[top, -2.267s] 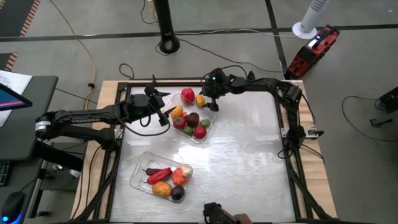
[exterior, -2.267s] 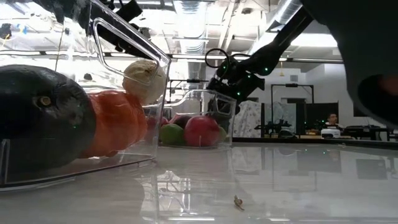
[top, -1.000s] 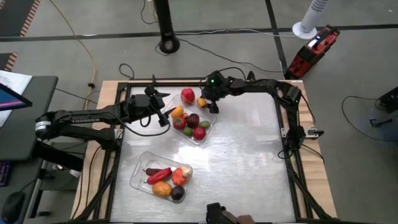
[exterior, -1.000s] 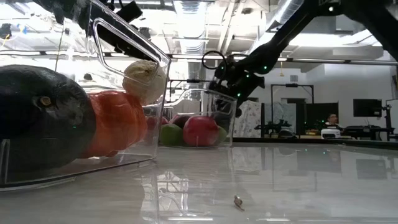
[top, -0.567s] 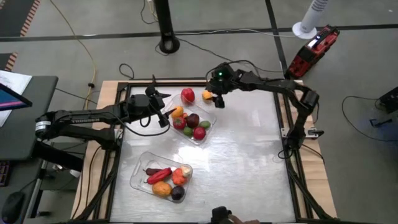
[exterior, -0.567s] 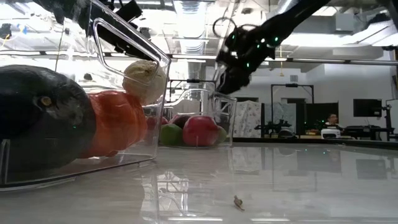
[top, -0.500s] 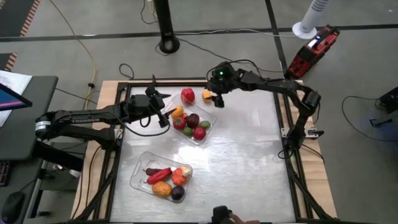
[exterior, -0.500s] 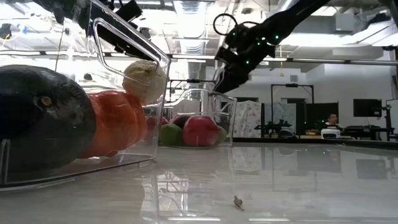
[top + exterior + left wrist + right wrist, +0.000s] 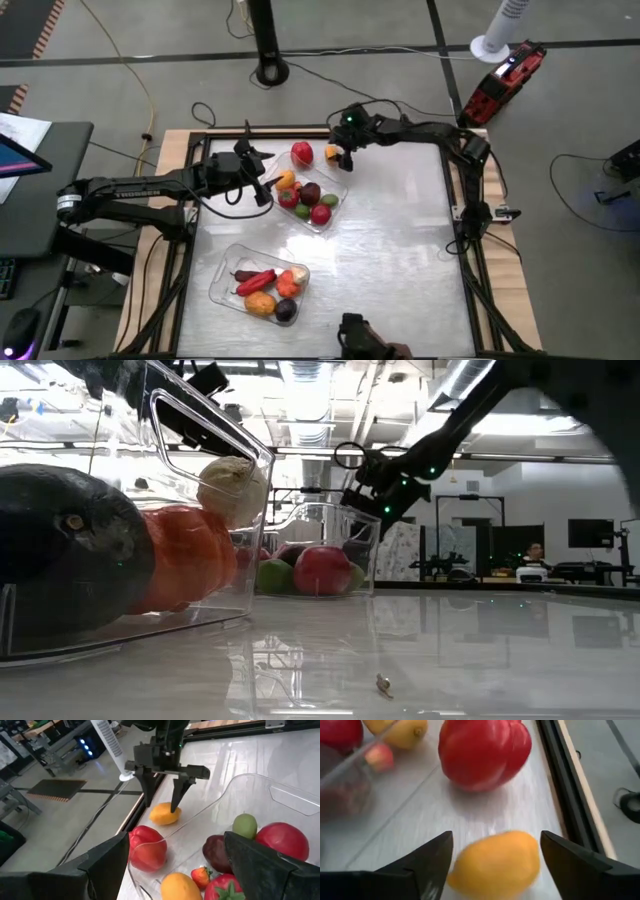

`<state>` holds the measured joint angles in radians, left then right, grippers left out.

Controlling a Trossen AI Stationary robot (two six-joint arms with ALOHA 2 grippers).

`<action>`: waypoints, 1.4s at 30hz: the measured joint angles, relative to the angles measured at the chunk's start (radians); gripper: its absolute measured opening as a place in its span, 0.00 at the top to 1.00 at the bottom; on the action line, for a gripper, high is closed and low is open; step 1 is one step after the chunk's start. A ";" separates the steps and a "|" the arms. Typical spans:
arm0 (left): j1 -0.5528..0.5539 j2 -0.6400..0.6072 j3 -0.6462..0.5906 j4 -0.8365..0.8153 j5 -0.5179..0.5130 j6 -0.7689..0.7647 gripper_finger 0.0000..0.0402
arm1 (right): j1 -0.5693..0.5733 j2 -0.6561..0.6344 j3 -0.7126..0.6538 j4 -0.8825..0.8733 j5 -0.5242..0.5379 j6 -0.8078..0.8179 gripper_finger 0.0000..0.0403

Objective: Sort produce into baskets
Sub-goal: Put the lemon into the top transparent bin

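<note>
A yellow lemon (image 9: 331,153) lies on the table just beyond the far basket's (image 9: 336,198) far corner, next to a red pepper (image 9: 302,153). My right gripper (image 9: 341,157) is open and points down over the lemon (image 9: 495,865), one finger on each side (image 9: 165,814). My left gripper (image 9: 262,183) is open at the far basket's left end, by an orange (image 9: 175,887). The far basket holds several red, green and maroon pieces. The near basket (image 9: 222,272) holds several more. My right gripper comes from above with its fingers (image 9: 176,800) on either side of the lemon's top (image 9: 169,811). I cannot tell whether they touch it. The lemon lies on the table.
The table's far frame rail (image 9: 300,130) runs close behind the lemon and pepper. The white tabletop to the right (image 9: 400,230) is bare. In the low view the near basket (image 9: 170,450) fills the left and the far basket (image 9: 345,520) stands mid-picture.
My right gripper rose from the far basket's far corner, went a little toward the table's far right, then came down again. The lemon now lies slightly farther from the basket than before.
</note>
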<state>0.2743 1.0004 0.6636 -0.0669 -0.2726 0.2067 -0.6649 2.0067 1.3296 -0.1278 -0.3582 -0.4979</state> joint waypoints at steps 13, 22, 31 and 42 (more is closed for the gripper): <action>0.000 0.000 0.000 -0.028 0.000 -0.008 0.23 | 0.024 0.075 0.001 -0.004 0.095 0.003 0.12; 0.000 0.000 0.000 -0.028 -0.001 -0.017 0.23 | 0.049 0.048 0.001 -0.067 0.107 -0.024 0.38; 0.000 0.000 0.021 -0.048 -0.001 -0.026 0.23 | 0.113 -0.211 0.000 -0.175 0.116 -0.009 0.36; 0.000 0.000 0.028 -0.044 0.007 -0.041 0.23 | 0.320 -0.245 0.001 -0.122 -0.048 0.022 0.35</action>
<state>0.2738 1.0000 0.6914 -0.1114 -0.2657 0.1654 -0.3453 1.7614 1.3304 -0.2495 -0.4061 -0.4756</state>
